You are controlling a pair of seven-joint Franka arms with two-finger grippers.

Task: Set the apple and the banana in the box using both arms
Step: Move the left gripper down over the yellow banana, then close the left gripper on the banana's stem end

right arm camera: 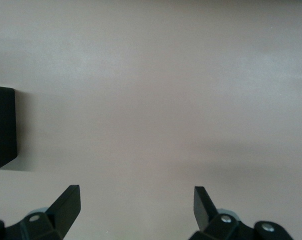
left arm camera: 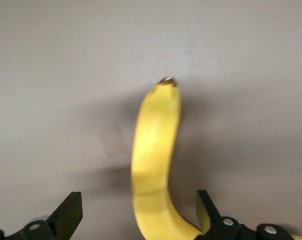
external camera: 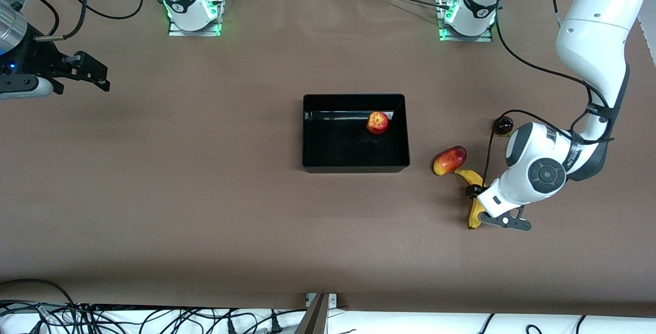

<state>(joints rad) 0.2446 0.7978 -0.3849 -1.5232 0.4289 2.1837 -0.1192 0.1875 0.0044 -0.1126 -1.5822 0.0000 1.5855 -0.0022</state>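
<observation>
The black box [external camera: 338,142] sits mid-table, and the red, yellow-streaked apple [external camera: 377,122] lies inside it near the corner toward the left arm's end. The yellow banana [external camera: 475,210] lies on the table nearer the front camera than the box, toward the left arm's end. My left gripper [external camera: 480,198] is low over its middle. In the left wrist view the banana [left arm camera: 153,165] runs between the open left gripper [left arm camera: 138,212], close against one fingertip [left arm camera: 207,207]. My right gripper [external camera: 87,71] waits open and empty [right arm camera: 135,207] at the right arm's end of the table.
An oblong red-and-yellow fruit [external camera: 450,160] lies against the banana's end, between it and the box. A small dark round fruit [external camera: 503,126] sits by the left arm's forearm. The box's corner [right arm camera: 1,130] shows in the right wrist view.
</observation>
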